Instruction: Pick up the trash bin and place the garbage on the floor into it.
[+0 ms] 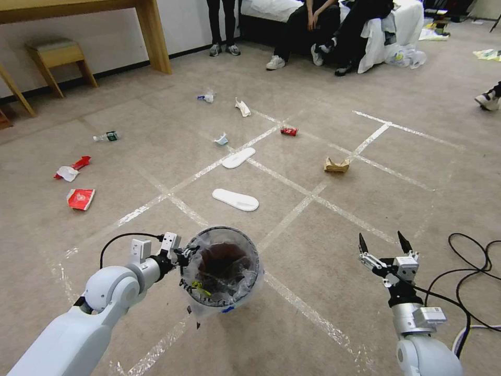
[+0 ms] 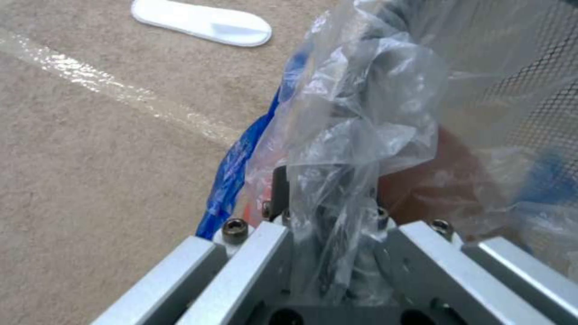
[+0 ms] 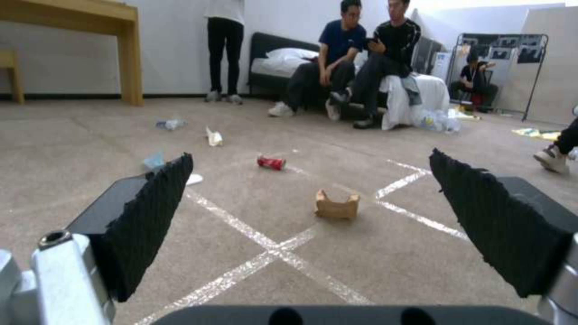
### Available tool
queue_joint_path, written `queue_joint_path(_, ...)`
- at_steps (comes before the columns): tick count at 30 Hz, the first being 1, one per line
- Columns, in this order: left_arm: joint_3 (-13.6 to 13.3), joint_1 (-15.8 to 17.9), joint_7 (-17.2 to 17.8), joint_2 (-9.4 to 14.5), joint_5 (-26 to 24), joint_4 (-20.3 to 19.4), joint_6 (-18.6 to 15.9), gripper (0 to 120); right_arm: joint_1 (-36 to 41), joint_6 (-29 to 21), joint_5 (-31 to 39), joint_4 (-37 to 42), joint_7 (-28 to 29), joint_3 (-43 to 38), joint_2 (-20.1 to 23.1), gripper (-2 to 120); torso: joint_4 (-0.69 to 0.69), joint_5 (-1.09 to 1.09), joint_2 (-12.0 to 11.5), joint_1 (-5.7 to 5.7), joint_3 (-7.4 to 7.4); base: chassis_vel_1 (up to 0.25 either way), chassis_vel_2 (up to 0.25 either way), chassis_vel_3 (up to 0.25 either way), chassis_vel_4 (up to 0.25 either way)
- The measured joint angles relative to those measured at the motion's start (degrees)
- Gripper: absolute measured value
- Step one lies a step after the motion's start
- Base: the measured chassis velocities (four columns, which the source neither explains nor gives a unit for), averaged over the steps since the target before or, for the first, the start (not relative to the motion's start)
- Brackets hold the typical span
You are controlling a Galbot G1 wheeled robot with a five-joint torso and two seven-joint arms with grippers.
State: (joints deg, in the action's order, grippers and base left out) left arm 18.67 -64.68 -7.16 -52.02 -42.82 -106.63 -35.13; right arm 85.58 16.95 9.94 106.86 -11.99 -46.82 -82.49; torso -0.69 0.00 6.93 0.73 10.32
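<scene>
My left gripper [image 1: 183, 257] is shut on the near-left rim of the trash bin [image 1: 224, 266]. The bin's mouth faces up and its clear bag is bunched between the fingers [image 2: 280, 189]. My right gripper [image 1: 383, 243] stands open to the right of the bin, well above the floor [image 1: 323, 292], with nothing in it. Garbage lies ahead: two white slippers [image 1: 235, 199] [image 1: 238, 157], a brown paper bag [image 1: 336, 165] [image 3: 337, 205], a red can [image 1: 288, 131] [image 3: 271, 162], a small bottle [image 1: 106, 137], red packets [image 1: 81, 198] and tissues [image 1: 242, 107].
Black cables [image 1: 469, 271] loop on the carpet by my right arm. A wooden table leg [image 1: 154, 36] and a stool [image 1: 57, 57] stand at the back left. People sit on a bed [image 1: 407, 21] at the back; a shoe [image 1: 488, 99] pokes in at the right edge.
</scene>
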Motion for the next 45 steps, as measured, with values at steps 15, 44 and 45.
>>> queue_joint_path(15, 3.88, -6.54, 2.24, 9.76, -7.93, -7.95, -1.52, 1, 0.40, -0.12, -0.34, 0.98, -0.01, 1.12, 0.28, 100, 0.01, 0.00, 0.00, 0.00, 0.00, 0.000, 0.000, 0.000, 0.000)
queue_joint_path(44, 3.99, -9.64, 5.67, 3.75, -9.00, -14.77, -2.60, 1, -0.49, -0.55, -2.42, -0.10, 0.62, 2.61, -0.09, 100, 0.00, 0.00, 0.00, 0.00, 0.00, 0.000, 0.000, 0.000, 0.000)
queue_joint_path(45, 3.92, -9.72, 5.71, 3.44, -8.87, -14.69, -2.49, 1, -0.49, -0.51, -2.45, -0.13, 0.61, 2.61, -0.13, 100, 0.01, 0.00, 0.00, 0.00, 0.00, 0.000, 0.000, 0.000, 0.000)
